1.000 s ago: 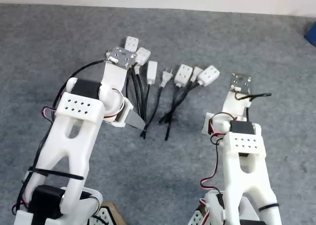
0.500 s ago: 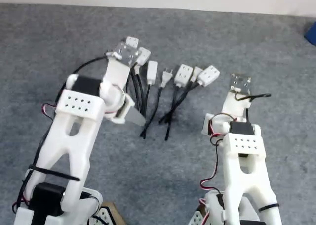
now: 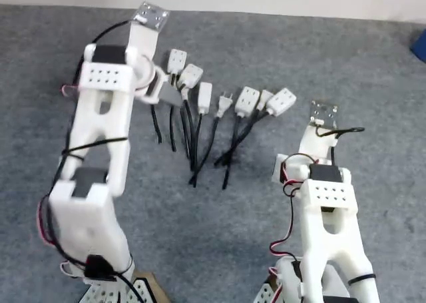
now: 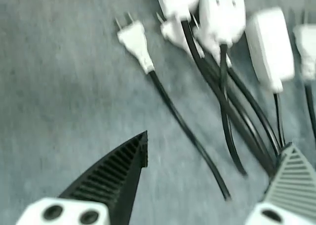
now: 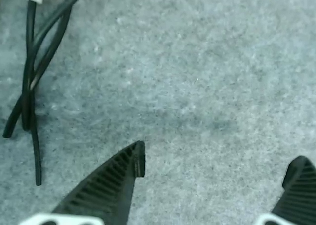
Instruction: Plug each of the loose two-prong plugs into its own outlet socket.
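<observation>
Sat at grasp step, L hand & R hand both apart; next prob needed L descent onto plug.

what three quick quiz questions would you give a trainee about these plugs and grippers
1. True or false: the right gripper is shut.
2. What lies under the open left gripper? A) black cords B) a cup C) a tray
3. Fill in: the plug lying apart from the white cluster has ___ prongs.

Key: 1 false, it is open over bare carpet; 2 A; 3 two.
</observation>
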